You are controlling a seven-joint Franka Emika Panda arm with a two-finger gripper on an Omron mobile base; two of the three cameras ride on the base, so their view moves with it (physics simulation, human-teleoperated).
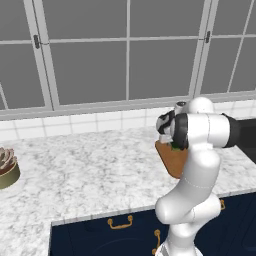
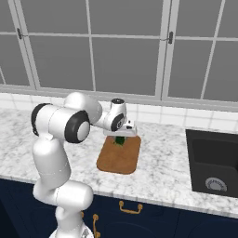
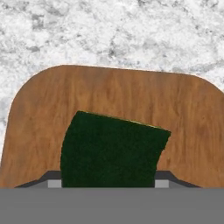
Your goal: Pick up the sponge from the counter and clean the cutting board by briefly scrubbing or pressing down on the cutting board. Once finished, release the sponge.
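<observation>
The gripper (image 2: 121, 138) is clamped on the sponge (image 3: 111, 151), which sits directly between its fingers over the far half of the cutting board (image 3: 113, 100) on the counter (image 2: 162, 158); contact with the wood cannot be judged.

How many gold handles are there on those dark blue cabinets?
3 at least. In the right base view, one handle sits below the cutting board, another hangs lower beside the arm, a third peeks out behind it. The arm may hide more.
</observation>
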